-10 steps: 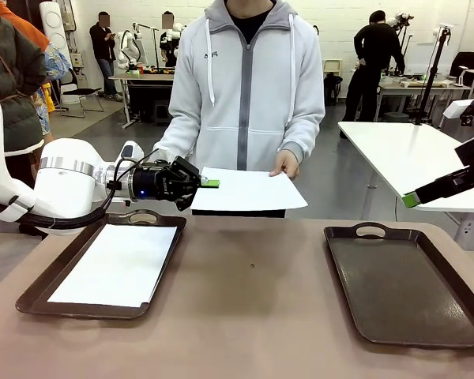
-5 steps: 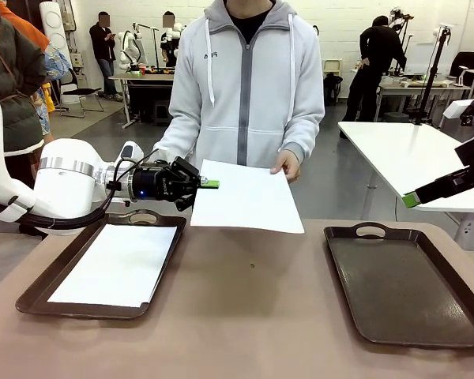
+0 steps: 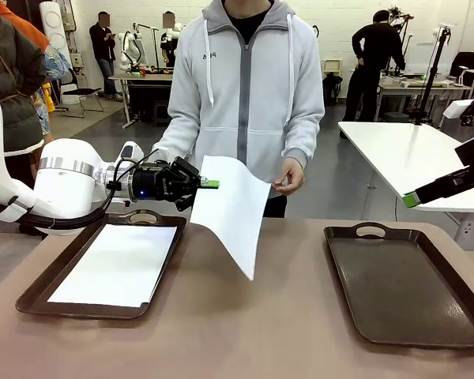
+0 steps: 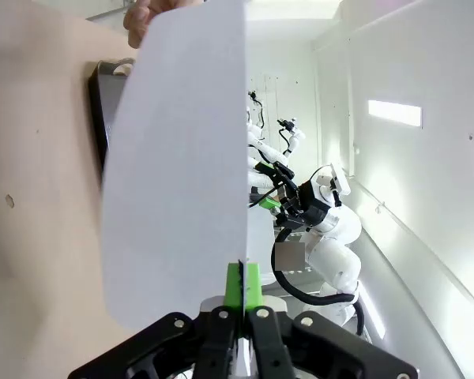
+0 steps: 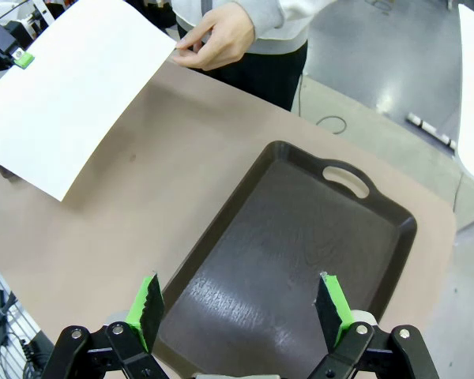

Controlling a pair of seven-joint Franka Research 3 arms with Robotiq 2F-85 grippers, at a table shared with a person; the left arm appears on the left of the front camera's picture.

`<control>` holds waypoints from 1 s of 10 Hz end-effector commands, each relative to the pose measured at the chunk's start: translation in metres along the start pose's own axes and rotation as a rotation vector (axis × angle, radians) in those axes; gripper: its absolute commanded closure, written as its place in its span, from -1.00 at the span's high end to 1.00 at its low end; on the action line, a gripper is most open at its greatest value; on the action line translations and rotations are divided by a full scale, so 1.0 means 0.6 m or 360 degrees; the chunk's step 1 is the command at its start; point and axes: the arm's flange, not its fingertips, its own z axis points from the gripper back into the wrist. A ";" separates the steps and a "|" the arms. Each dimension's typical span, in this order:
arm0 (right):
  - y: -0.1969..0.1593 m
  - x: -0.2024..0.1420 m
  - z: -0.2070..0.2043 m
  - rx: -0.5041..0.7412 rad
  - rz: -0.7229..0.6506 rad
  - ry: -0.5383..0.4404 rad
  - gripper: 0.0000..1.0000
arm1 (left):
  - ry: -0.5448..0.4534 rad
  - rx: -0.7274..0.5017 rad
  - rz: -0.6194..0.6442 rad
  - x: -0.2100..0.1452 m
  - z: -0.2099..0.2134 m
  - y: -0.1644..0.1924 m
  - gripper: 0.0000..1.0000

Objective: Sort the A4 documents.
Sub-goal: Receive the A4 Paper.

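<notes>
Hanging in the air above the tabletop (image 3: 245, 316), a white A4 sheet (image 3: 231, 209) is pinched near the middle of its left edge between the green pads of the left gripper (image 3: 208, 183), whose jaws are pressed together on the paper's edge. In the left wrist view the sheet's broad face is seen rising from between the two pads, which meet flat against each other with only the paper between them, near the sheet's lower edge in that picture. The free part of the sheet droops down and to the right, its lowest corner hanging just above the bare table between the two trays. The person's hand (image 3: 288, 175) is held just beside the sheet's upper right corner; whether the fingers touch the paper cannot be told. A second A4 sheet (image 3: 118, 264) lies flat inside the left tray (image 3: 39, 296), below the left gripper. The right tray (image 3: 403, 288) is seen dark and bare on the right of the table. The right gripper (image 5: 241, 309) is held above that tray (image 5: 284, 260), its green pads spread wide apart with nothing between them, well apart from the hanging sheet (image 5: 71, 103).
</notes>
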 end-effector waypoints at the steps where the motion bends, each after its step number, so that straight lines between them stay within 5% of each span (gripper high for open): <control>1: -0.001 -0.001 -0.002 0.0010 -0.0001 0.0001 1.00 | -0.0001 -0.0001 -0.0002 0.001 0.000 -0.001 -1.00; 10: -0.001 -0.001 -0.002 0.0010 -0.0001 0.0001 1.00 | -0.0001 -0.0001 -0.0002 0.001 0.000 -0.001 -1.00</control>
